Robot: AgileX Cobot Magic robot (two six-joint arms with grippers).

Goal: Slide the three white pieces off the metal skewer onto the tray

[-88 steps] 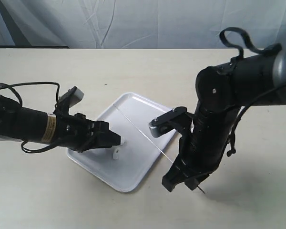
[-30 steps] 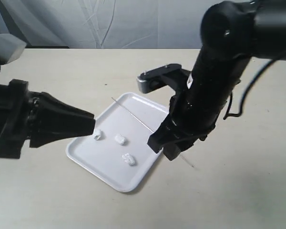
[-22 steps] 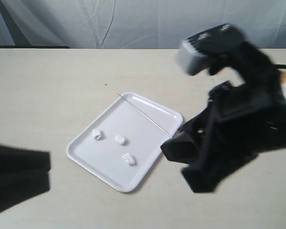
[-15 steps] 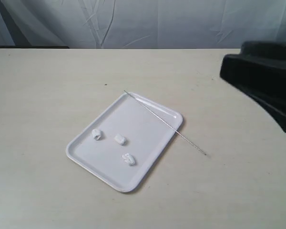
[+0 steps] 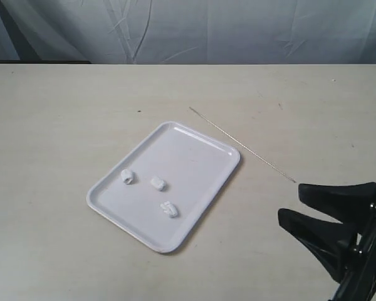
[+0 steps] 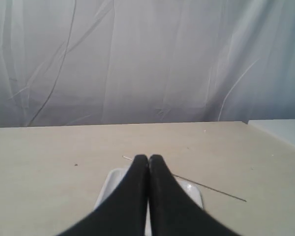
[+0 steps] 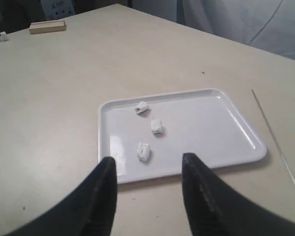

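The tray (image 5: 194,150), flat, white and rectangular with rounded corners and a low rim, lies on the desk (image 5: 62,113), turned on a diagonal. The three white pieces (image 5: 157,184), small crumpled lumps, rest loose on its floor in the near-left half, apart from one another and off the rim. The metal skewer (image 5: 241,144), a thin straight grey wire, lies bare on the desk just beside the tray's far-right edge, roughly parallel to it.
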